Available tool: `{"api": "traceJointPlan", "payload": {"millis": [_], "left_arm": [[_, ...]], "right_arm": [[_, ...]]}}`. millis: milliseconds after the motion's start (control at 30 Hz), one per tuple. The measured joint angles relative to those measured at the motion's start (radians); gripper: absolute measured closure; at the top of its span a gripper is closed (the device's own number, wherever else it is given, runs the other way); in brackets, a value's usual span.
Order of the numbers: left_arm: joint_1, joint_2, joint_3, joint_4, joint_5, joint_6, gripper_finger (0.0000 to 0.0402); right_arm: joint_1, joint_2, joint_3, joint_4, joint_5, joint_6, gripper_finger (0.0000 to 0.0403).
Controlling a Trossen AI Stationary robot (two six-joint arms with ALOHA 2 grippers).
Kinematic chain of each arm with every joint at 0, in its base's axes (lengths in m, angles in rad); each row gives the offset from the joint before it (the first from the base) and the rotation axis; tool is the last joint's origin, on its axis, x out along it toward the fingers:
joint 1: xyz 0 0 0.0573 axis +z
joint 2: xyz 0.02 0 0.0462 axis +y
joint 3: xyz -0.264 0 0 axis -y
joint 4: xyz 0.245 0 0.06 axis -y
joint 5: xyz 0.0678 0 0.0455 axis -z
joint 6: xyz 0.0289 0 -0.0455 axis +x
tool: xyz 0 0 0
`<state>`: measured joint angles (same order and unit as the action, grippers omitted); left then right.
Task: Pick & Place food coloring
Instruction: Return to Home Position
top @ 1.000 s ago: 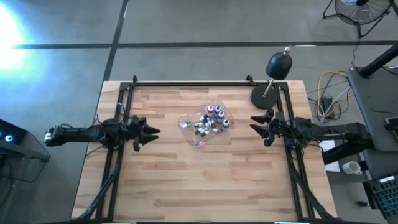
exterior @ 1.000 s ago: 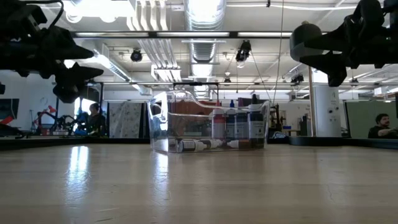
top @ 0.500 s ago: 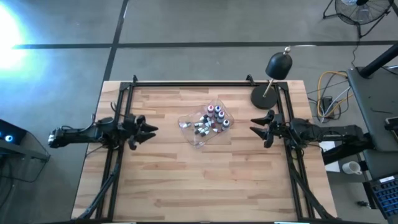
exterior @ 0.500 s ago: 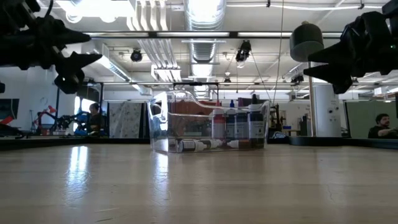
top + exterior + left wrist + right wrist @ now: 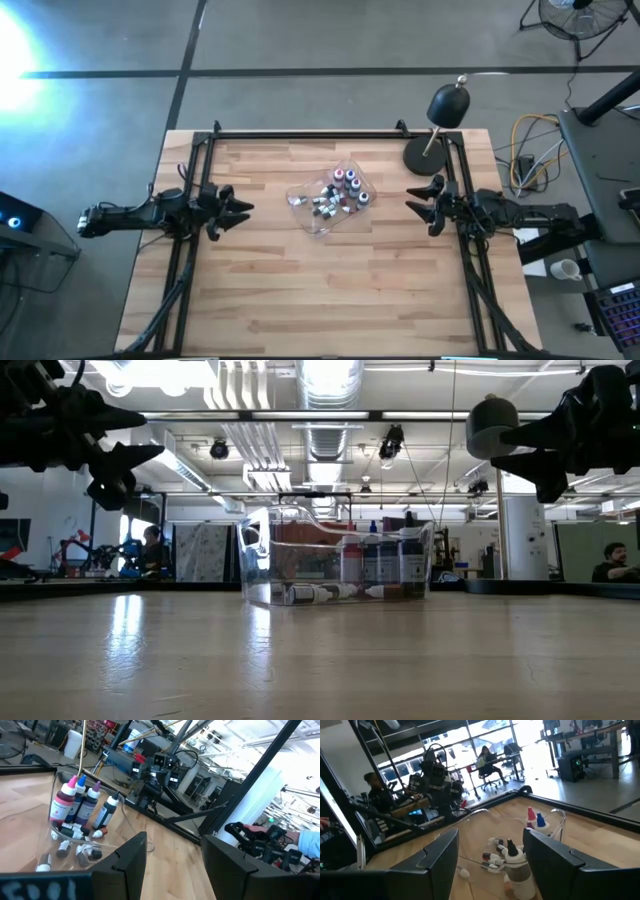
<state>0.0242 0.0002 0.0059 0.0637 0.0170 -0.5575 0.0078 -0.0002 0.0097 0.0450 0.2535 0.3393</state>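
While both grippers hang above the table's side edges, we find every bottle in view inside the tray.

Food coloring: the small bottles and dropper tubes with white, pink and blue caps are all in the clear plastic tray. We see none on the bare wood.
Upright bottles: the taller ones stand packed together on the tray's 2 o'clock side.
Lying tubes: several small ones lie flat on the tray floor toward 8 o'clock.
Tray: it sits near the middle of the pale plank wooden table, a little toward 12 o'clock.
Left gripper: the left gripper is at the tray's 9 o'clock, well apart from it and raised off the wood. Its fingers are spread and grasp nothing.
Right gripper: the right gripper is at the tray's 3 o'clock, also well apart and raised. Its fingers are released and empty too.
Lamp: the black domed lamp on a round base stands at the table's 1 o'clock corner, near the right arm.
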Motion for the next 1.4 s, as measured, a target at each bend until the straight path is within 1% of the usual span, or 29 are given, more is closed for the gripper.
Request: {"api": "traceJointPlan", "payload": {"millis": [1067, 1400], "left_arm": [[-0.002, 0.000, 0.000, 0.003, 0.000, 0.001, 0.0239], [-0.045, 0.000, 0.000, 0.002, 0.002, 0.001, 0.0239]], "right_arm": [[0.001, 0.000, 0.000, 0.002, 0.001, 0.000, 0.0188], [0.001, 0.000, 0.000, 0.003, 0.001, 0.000, 0.0188]]}}
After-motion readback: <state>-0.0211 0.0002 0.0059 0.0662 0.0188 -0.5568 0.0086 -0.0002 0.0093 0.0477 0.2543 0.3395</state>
